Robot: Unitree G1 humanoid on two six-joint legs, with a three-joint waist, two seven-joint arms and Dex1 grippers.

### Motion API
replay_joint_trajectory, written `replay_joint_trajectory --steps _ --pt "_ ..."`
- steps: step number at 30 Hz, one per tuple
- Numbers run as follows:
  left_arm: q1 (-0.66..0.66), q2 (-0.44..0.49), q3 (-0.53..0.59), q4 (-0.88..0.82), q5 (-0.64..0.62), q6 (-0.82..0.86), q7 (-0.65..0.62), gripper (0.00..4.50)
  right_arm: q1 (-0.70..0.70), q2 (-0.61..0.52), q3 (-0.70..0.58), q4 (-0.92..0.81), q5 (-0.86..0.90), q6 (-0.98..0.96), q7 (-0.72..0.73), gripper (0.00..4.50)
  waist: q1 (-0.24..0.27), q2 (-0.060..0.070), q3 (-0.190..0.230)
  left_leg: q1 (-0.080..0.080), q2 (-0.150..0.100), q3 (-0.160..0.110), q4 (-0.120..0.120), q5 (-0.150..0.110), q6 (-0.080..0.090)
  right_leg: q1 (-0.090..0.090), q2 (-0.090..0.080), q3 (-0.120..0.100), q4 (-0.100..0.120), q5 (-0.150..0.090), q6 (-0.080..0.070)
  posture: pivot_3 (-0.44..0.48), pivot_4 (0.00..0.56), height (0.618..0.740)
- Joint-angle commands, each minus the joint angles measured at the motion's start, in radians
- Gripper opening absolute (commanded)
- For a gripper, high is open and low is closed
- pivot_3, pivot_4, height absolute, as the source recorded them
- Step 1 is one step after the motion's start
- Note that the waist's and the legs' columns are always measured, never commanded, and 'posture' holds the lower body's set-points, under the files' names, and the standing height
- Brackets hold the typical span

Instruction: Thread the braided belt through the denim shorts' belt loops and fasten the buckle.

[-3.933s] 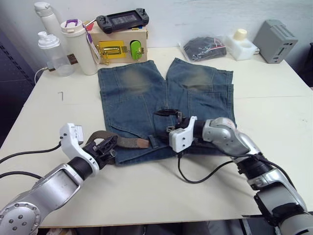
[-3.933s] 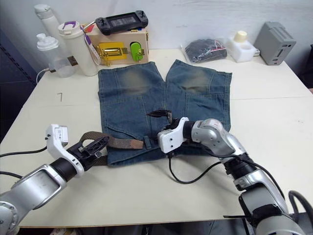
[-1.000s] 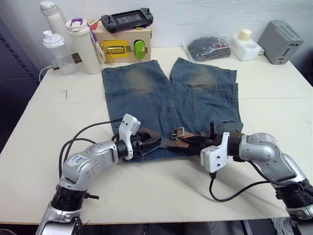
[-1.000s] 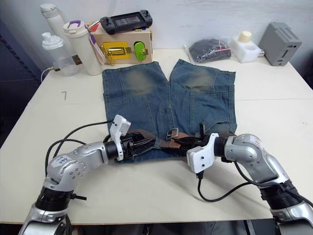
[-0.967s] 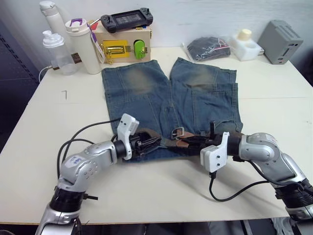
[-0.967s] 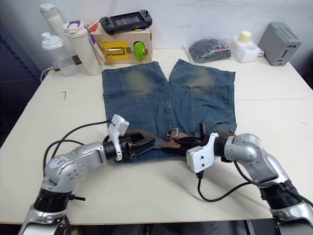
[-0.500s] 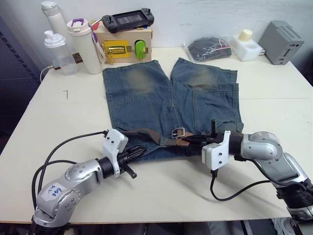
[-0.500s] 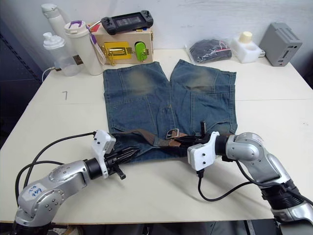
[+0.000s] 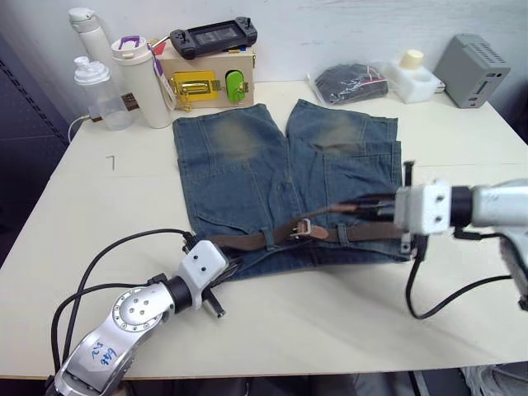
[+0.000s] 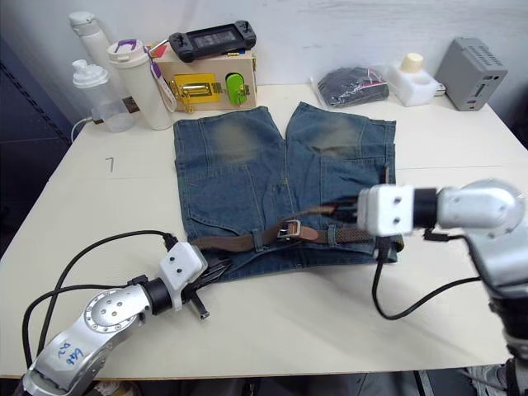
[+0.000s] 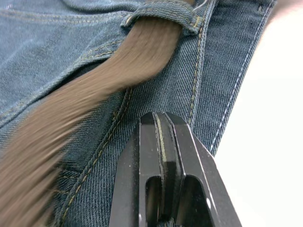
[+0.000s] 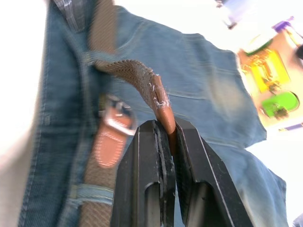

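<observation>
The denim shorts (image 9: 239, 157) lie flat with the waistband toward me. The braided belt (image 9: 247, 240) runs along that waistband and passes under a belt loop (image 9: 269, 238). Its buckle (image 9: 302, 226) sits near the middle of the waistband. My right gripper (image 12: 166, 126) is shut on the belt's smooth leather tip (image 12: 163, 111) and holds it a little above the shorts, right of the buckle. My left gripper (image 10: 216, 266) is shut with nothing in it, at the waistband's left corner. In the left wrist view its fingers (image 11: 161, 137) hover over denim just short of another belt loop (image 11: 163, 12).
At the back left stand a wooden box with a yellow latch (image 9: 206, 78), a game controller (image 9: 213, 35) on top of it, and three bottles (image 9: 140, 78). A black bag (image 9: 346, 82), a white container (image 9: 410, 70) and a grey box (image 9: 474, 59) sit at the back right. Arm cables (image 9: 124, 256) trail across the front.
My left gripper let go of the belt, shut, and drew back toward the table's front. My right gripper moved right and up with the tip, pulling the belt straight along the waistband.
</observation>
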Motion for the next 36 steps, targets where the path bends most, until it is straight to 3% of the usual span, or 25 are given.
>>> replay_joint_trajectory --steps 1,4,8,10,11,15,17,24,27,34,35,36 --pt "0.012 0.000 0.027 0.006 -0.028 0.024 -0.062 0.03 -0.046 0.013 -0.012 0.028 0.013 0.013 0.020 0.00 0.000 0.000 0.000 0.000 0.000 0.000 0.000 0.000 0.000 0.000 0.000 0.000 0.000 0.000 0.000 0.000 0.150 0.645" --pt "-0.021 -0.041 0.157 -0.064 -0.225 0.053 -0.121 0.94 -0.049 0.050 0.029 0.014 -0.017 0.004 0.020 0.00 -0.001 0.000 0.000 0.000 0.000 0.000 -0.001 0.000 0.000 0.000 0.000 0.000 -0.001 0.000 0.000 0.000 0.150 0.645" --pt "-0.107 -0.063 0.320 -0.099 -0.552 0.142 -0.162 2.73 -0.061 0.092 0.075 0.014 -0.069 -0.020 0.017 0.00 0.001 -0.001 0.001 0.000 0.000 -0.001 -0.001 0.000 0.000 -0.001 0.000 0.000 -0.001 0.000 0.000 0.000 0.150 0.645" --pt "-0.180 -0.077 0.351 -0.066 -0.602 0.168 -0.125 3.71 -0.076 0.109 0.090 0.021 -0.084 -0.029 0.019 0.00 0.001 -0.001 0.001 0.000 0.000 -0.002 -0.001 0.001 0.000 0.000 0.000 0.000 -0.001 0.000 0.000 0.000 0.150 0.645" --pt "-0.231 -0.082 0.322 -0.025 -0.543 0.159 -0.107 4.08 -0.091 0.122 0.099 0.024 -0.090 -0.034 0.019 0.00 -0.001 -0.001 0.001 0.000 0.000 -0.002 -0.001 0.001 0.000 0.001 0.000 0.000 -0.002 0.000 0.000 0.000 0.150 0.645" --pt "-0.365 -0.098 0.121 0.108 -0.288 0.068 -0.117 4.08 -0.138 0.163 0.119 0.028 -0.098 -0.033 0.027 0.00 -0.002 -0.001 0.001 0.001 0.000 -0.001 -0.001 0.001 0.000 0.005 0.000 -0.002 -0.006 0.001 0.001 0.000 0.150 0.645" --pt "-0.404 -0.133 0.064 0.174 -0.217 0.017 -0.123 4.08 -0.153 0.176 0.124 0.029 -0.099 -0.029 0.032 0.00 -0.003 -0.002 0.002 0.002 0.000 -0.001 -0.002 0.001 0.000 0.006 0.001 -0.002 -0.007 0.001 0.001 0.000 0.150 0.645" --pt "-0.476 -0.248 0.037 0.322 -0.109 -0.107 -0.135 4.08 -0.156 0.181 0.123 0.011 -0.103 -0.007 0.040 0.00 -0.007 -0.003 0.002 0.002 0.000 -0.006 -0.005 0.002 0.000 0.009 0.004 -0.005 -0.013 0.002 0.005 0.000 0.150 0.645" --pt "-0.452 -0.257 0.048 0.295 -0.111 -0.129 -0.162 3.27 -0.148 0.177 0.118 -0.002 -0.105 0.014 0.036 0.00 -0.012 -0.003 0.002 0.002 0.000 -0.006 -0.006 0.002 0.000 0.009 0.003 -0.006 -0.013 0.003 0.005 0.000 0.150 0.645" --pt "-0.386 -0.267 0.093 0.214 -0.156 -0.115 -0.180 0.37 -0.130 0.180 0.118 0.000 -0.119 0.052 0.020 0.00 -0.027 -0.003 0.002 0.003 0.000 -0.009 -0.007 0.002 -0.001 0.011 0.002 -0.010 -0.014 0.003 0.005 0.000 0.150 0.645" --pt "-0.378 -0.268 0.097 0.213 -0.152 -0.119 -0.179 0.05 -0.130 0.182 0.120 0.003 -0.120 0.060 0.017 0.00 -0.027 -0.003 0.002 0.003 0.000 -0.009 -0.007 0.002 -0.001 0.011 0.002 -0.010 -0.014 0.003 0.005 0.000 0.150 0.645" --pt "-0.370 -0.270 0.101 0.213 -0.149 -0.119 -0.176 0.05 -0.130 0.184 0.123 0.005 -0.121 0.072 0.013 0.00 -0.027 -0.003 0.002 0.004 0.000 -0.009 -0.007 0.002 -0.001 0.011 0.001 -0.011 -0.014 0.003 0.005 0.000 0.150 0.645"
